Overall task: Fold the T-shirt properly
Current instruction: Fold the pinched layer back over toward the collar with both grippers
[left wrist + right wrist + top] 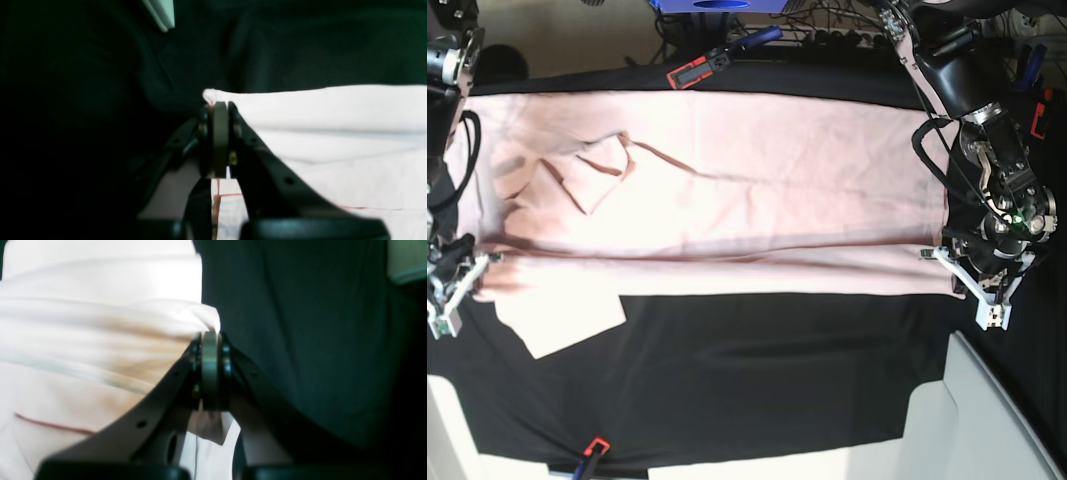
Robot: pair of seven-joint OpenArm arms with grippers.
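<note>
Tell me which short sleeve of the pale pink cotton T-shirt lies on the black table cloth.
The lower-left sleeve in the base view: it lies on the black table cloth, while the other sleeve is folded onto the shirt's body.

1. The T-shirt (pixel 727 170) is pale pink and plain on the side that shows, with thin reddish seam lines in the wrist views.
2. The table cloth (pixel 757 380) beneath is black.
3. Two small clamps (pixel 695 72) at the cloth's edges are red and blue.
</note>
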